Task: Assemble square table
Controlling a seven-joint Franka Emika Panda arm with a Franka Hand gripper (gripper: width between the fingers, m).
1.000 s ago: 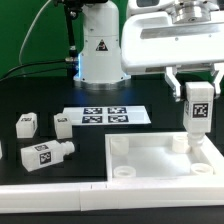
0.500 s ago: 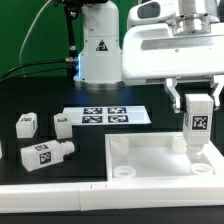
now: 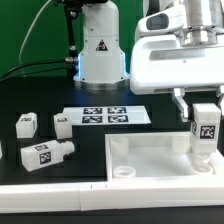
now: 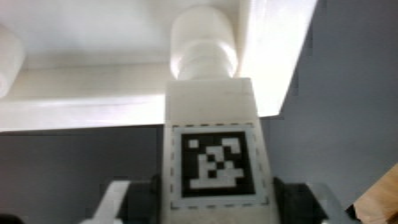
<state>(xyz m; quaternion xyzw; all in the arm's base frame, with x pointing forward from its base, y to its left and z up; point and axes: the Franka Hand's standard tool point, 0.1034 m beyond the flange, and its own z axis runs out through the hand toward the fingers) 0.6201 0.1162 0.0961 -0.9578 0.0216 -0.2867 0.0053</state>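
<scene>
The white square plate (image 3: pixel 160 157) lies at the front of the table, toward the exterior view's right, with round sockets at its corners. My gripper (image 3: pixel 205 120) is shut on a white tagged leg (image 3: pixel 206 133) and holds it upright over the plate's near right corner socket. In the wrist view the leg (image 4: pixel 217 140) fills the centre between the fingers, its threaded end over the plate's corner (image 4: pixel 214 55). Three more tagged legs lie on the black table at the exterior view's left: one (image 3: pixel 26 124), one (image 3: pixel 62 125) and one (image 3: pixel 47 155).
The marker board (image 3: pixel 104 116) lies flat behind the plate. The arm's white base (image 3: pixel 98 45) stands at the back. A long white border rail (image 3: pixel 60 196) runs along the table's front edge.
My gripper with the leg has moved toward the exterior view's right and a little lower, nearer the plate's near right corner. The other parts have not moved.
</scene>
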